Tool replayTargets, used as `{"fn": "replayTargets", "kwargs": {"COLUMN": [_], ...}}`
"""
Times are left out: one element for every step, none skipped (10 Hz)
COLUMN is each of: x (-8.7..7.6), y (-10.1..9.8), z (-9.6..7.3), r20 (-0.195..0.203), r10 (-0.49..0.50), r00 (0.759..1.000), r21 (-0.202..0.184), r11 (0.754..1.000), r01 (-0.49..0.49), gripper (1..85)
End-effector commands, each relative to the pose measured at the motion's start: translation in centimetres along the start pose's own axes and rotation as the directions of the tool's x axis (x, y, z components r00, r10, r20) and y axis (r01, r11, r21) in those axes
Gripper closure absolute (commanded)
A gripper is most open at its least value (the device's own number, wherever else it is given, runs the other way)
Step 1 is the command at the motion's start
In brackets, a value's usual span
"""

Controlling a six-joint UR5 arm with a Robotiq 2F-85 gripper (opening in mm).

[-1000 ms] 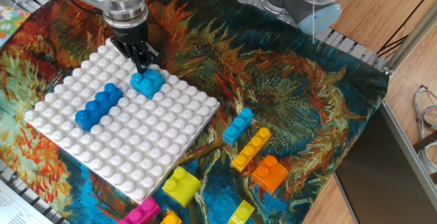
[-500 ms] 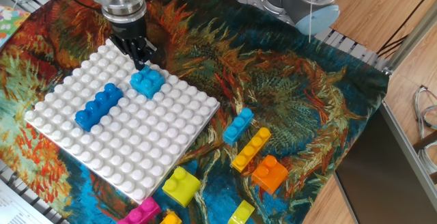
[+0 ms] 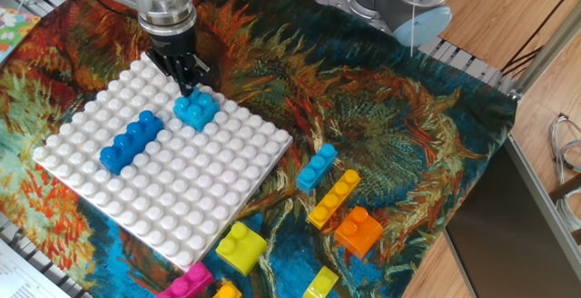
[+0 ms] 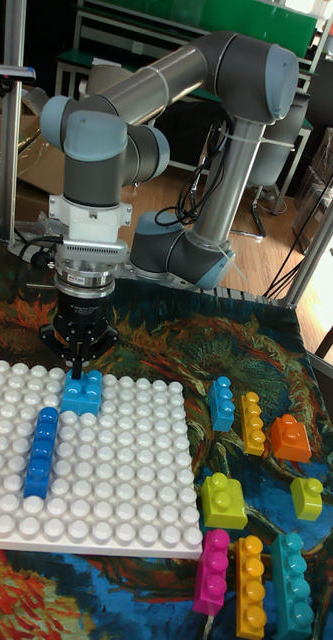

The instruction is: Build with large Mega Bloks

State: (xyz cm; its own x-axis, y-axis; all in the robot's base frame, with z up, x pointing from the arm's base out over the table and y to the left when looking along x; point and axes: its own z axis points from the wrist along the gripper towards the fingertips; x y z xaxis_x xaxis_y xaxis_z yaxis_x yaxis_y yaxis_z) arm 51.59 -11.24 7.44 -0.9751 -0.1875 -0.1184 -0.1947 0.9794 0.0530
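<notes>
The end effector (image 3: 188, 84), its fingers drawn nearly together and gripping nothing, hung just above the far edge of the light blue brick (image 3: 196, 110), which sat pressed onto the white baseplate (image 3: 182, 198) directly below and slightly nearer the camera.

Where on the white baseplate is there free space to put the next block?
Free: the baseplate studs between the dark blue brick and the edge facing the loose bricks. Crowded: the middle of the far edge, where the end effector hangs over the light blue brick.
</notes>
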Motion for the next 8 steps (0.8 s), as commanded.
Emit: {"fn": "replayTargets", "kwargs": {"x": [-0.3,-0.4,-0.3,-0.2,-0.3,-0.3,-0.3,-0.2], "y": [0.3,0.3,0.5,0.6,0.6,0.5,0.4,0.4], "z": [0.5,0.4,0.1,-0.2,-0.3,-0.4,-0.7,-1.0], "r20": [0.012,0.014,0.009,0.001,0.001,0.0,0.0,0.004], "r10": [0.002,0.001,0.004,0.011,0.014,0.015,0.013,0.007], "r00": [1.0,1.0,1.0,1.0,1.0,1.0,1.0,1.0], "r21": [-0.008,-0.01,-0.011,-0.01,-0.008,-0.005,-0.005,-0.019], "r11": [1.0,1.0,1.0,1.0,1.0,1.0,1.0,1.0], "r01": [-0.002,0.0,-0.003,-0.011,-0.014,-0.015,-0.013,-0.007], "gripper": [84.3,84.3,84.3,84.3,84.3,84.3,84.3,84.3]}}
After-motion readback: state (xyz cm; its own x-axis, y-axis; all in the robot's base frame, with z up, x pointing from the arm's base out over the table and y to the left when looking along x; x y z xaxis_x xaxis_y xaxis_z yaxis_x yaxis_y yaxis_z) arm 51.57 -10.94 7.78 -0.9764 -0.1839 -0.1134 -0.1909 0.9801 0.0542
